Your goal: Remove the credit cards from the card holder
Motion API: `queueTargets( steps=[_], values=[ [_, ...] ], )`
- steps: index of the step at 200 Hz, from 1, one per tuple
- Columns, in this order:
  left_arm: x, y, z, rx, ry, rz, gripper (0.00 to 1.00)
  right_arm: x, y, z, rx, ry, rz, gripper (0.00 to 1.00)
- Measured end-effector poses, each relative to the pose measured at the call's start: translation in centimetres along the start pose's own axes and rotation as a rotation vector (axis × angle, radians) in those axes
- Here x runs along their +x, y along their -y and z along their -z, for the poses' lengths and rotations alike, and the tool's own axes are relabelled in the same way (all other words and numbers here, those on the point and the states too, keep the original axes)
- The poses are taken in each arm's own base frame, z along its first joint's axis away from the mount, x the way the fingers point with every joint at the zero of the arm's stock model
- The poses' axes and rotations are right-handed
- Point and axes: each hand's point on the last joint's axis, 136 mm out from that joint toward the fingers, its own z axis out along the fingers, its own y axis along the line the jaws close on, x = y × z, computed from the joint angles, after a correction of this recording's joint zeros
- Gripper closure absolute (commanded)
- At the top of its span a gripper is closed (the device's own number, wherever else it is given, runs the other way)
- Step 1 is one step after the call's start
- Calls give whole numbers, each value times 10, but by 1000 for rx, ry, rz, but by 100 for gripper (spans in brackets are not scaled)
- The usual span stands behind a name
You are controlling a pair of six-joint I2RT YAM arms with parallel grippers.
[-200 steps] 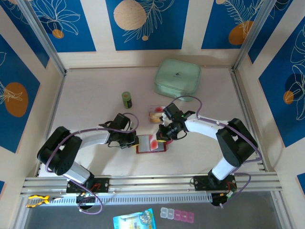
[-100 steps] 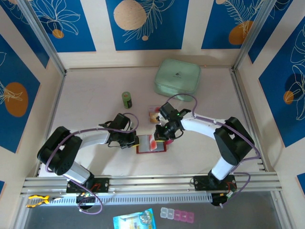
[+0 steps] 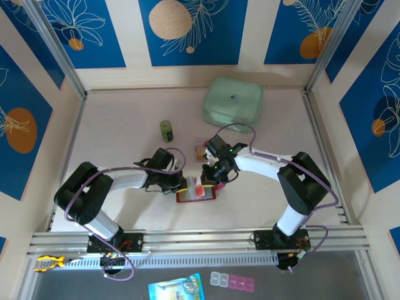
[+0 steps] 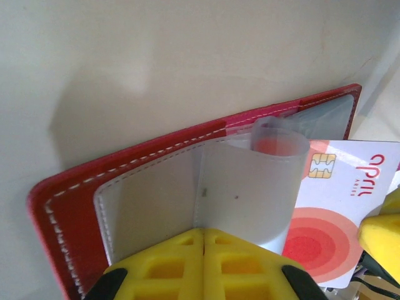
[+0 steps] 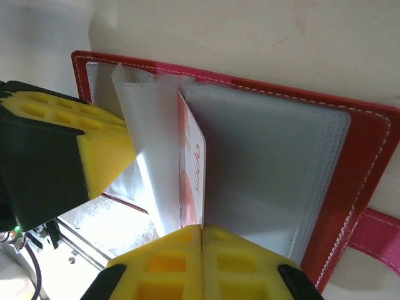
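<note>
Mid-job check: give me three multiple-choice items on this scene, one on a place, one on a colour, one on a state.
1. Where is the mint-green case relative to the card holder?
A. behind it, farther from the robot
B. in front of it
C. underneath it

2. What colours is the credit card pinched by the right gripper?
A. blue
B. white with red circles
C. black

3. How is the left gripper?
A. wide open
B. shut on a clear pocket leaf
C. shut on the snap strap

Answers: A, the top view shows the case farther back than the holder. B, the left wrist view shows red circles on white. B, its yellow fingers meet over the clear leaf.
</note>
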Motion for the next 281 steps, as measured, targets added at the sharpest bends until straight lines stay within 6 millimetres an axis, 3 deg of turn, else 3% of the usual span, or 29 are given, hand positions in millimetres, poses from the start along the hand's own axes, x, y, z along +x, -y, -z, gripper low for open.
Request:
queueTargets(
  steps=[61, 123, 170, 205, 281],
  values=[
    [0, -1, 11, -35, 28, -5, 92, -3, -3, 6, 17, 7, 15, 98],
    [-7, -1, 30, -66, 72, -18, 90, -12, -9, 34, 37, 34, 130, 100],
    [-9, -3, 38, -71, 89, -10, 90, -26, -22, 64, 69, 55, 420, 100],
    [-13, -1, 45, -64, 114, -22, 89, -48, -27, 88, 109, 75, 700, 100],
    [-8, -14, 56, -73, 135, -2, 88, -111, -8, 112, 316, 43, 1180, 100]
  ],
)
